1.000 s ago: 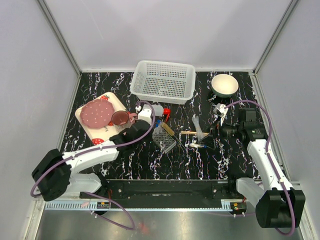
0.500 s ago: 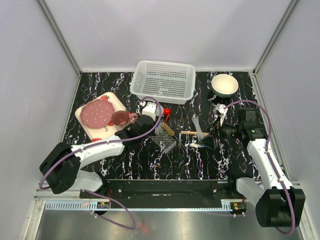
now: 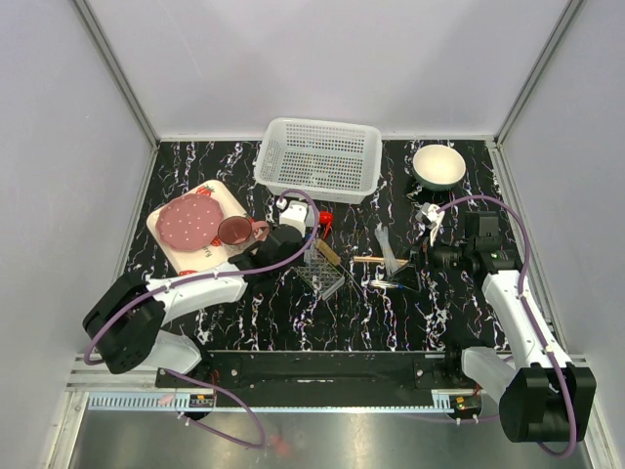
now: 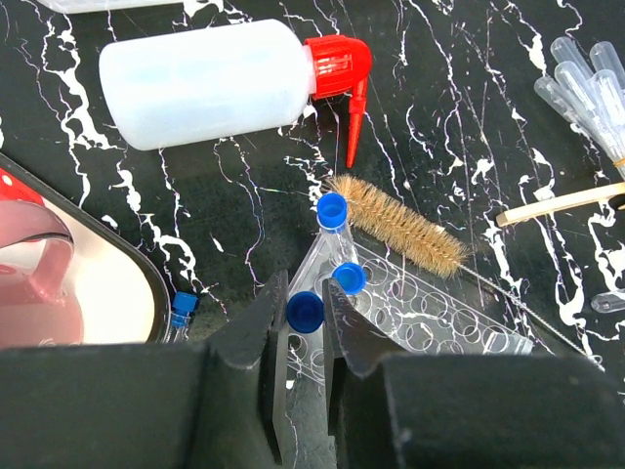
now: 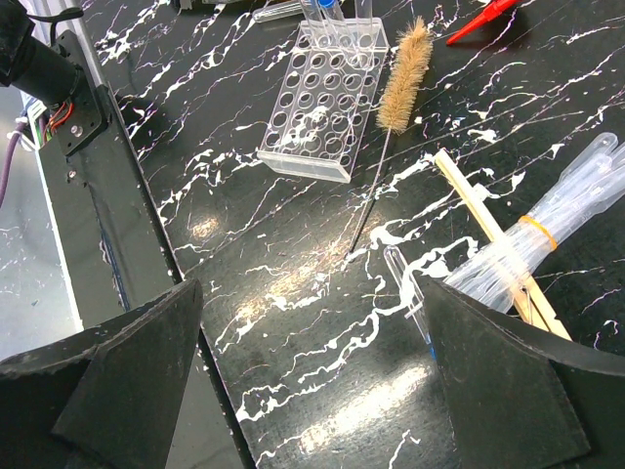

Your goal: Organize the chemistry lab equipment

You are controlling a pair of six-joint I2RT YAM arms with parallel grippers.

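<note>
1. Plainly, the left claw (image 4: 304,322) is clenched on a small tube (image 4: 305,311). Its blue cap shows between the two black fingers at the lower middle of the left wrist view.
2. The rack (image 4: 439,313) lies just under that claw and a little to its right. Its long axis runs from the lower middle toward the lower right of that view. Two capped tubes (image 4: 333,209) stand leaning in holes at the end nearest the claw.
3. The held tube seems to hang cap-up with its length pointing down at the holes. The coming move therefore looks like a release into a free hole beside those two. The left arm is far nearer to the rack than the right arm.
4. The right claw (image 5: 312,371) is released, spread wide with nothing between its fingers. It hangs over the bench (image 5: 293,293) near the banded pipettes (image 5: 566,205) and the thin sticks (image 5: 469,200).
5. The rack is hard clear plastic with rows of round holes.
6. The tubes are clear and tapered.
7. The bottle (image 4: 205,83) is milky plastic with a red spouted cap, and it lies on its side at the upper left of the left wrist view.
8. A tan bristle brush (image 4: 395,225) on a wire stem lies beside the rack.
9. The bench is glossy black with white veins.
</note>
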